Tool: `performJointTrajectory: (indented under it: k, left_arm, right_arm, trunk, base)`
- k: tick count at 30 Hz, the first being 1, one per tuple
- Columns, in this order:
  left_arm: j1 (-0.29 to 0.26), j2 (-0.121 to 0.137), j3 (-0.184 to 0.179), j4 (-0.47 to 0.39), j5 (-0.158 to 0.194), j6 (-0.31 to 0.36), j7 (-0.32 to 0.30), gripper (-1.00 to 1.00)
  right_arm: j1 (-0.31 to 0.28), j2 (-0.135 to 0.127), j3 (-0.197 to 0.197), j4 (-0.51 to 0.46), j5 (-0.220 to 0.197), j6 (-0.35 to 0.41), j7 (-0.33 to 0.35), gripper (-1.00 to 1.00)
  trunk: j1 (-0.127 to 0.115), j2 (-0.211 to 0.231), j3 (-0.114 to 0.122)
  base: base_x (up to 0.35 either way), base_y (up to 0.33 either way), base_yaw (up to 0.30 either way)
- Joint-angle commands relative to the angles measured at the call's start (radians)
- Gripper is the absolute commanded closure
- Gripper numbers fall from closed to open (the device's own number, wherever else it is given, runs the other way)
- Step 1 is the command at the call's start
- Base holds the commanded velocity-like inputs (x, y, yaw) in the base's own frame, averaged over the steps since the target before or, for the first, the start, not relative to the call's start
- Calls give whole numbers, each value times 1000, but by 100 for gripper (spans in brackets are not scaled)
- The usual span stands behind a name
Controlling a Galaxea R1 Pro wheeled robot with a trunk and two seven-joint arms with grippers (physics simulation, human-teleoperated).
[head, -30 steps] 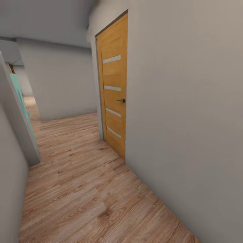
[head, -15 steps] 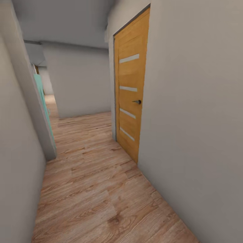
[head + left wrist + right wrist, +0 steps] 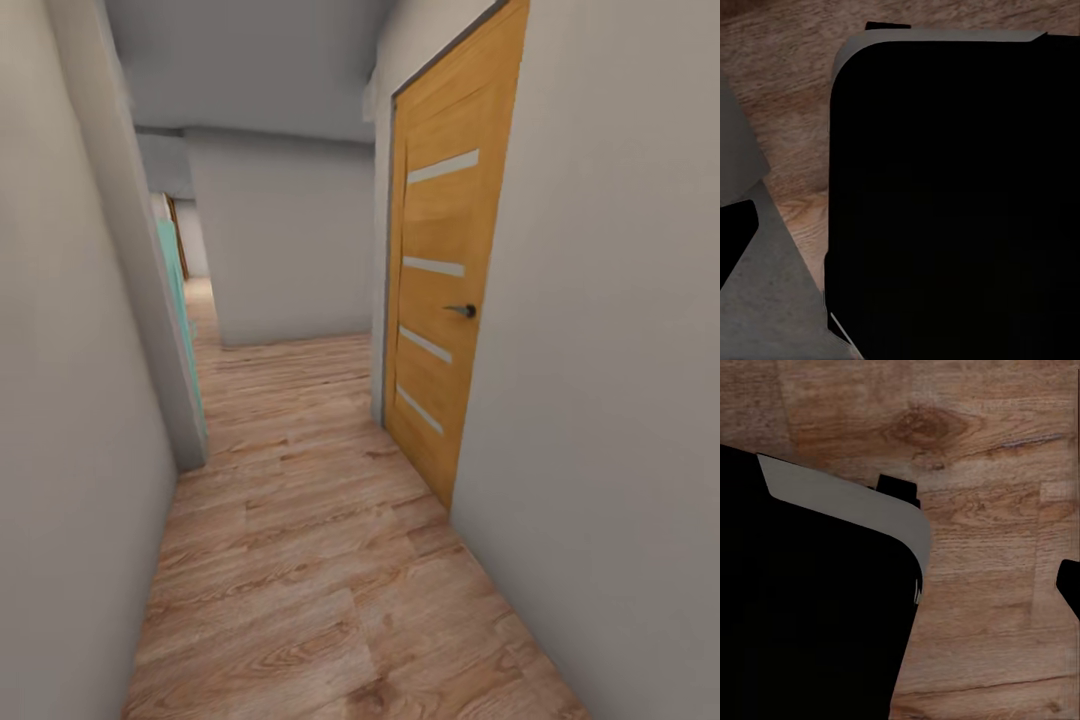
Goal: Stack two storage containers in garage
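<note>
My body (image 3: pixel 952 202) in the left wrist view: a large black panel, rounded at the corners, edged with a thin grey rim along its top. A small black tab projects above that rim. In the right wrist view, the same black bulk, a curved grey band and a black tab.
</note>
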Motion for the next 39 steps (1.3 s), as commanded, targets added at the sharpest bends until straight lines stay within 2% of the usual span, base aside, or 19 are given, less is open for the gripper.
performJointTrajectory:
  k: [1, 15, 32, 39]
  left_arm:
    - [0, 0, 0, 0, 7, -2, 0, -100]
    - [0, -1, 0, 0, 7, -2, 0, -100]
    - [0, -1, -1, 0, 5, -2, 0, -100]
    - [0, -1, -2, 0, 5, -2, 0, -100]
  right_arm:
    - [-1, 1, 8, 3, -9, -5, 2, -100]
    - [-1, -1, 7, 3, -14, -5, 2, -100]
    - [-1, -7, 7, 3, -16, -3, 2, -100]
    - [-1, -10, 7, 3, -17, -4, 2, -100]
  trunk:
    - [1, 0, -1]
    - [1, 0, -1]
    - [1, 0, -1]
    - [1, 0, -2]
  base:
    - [322, 0, 270]
    - [322, 0, 261]
    - [322, -74, 18]
    - [321, -145, 186]
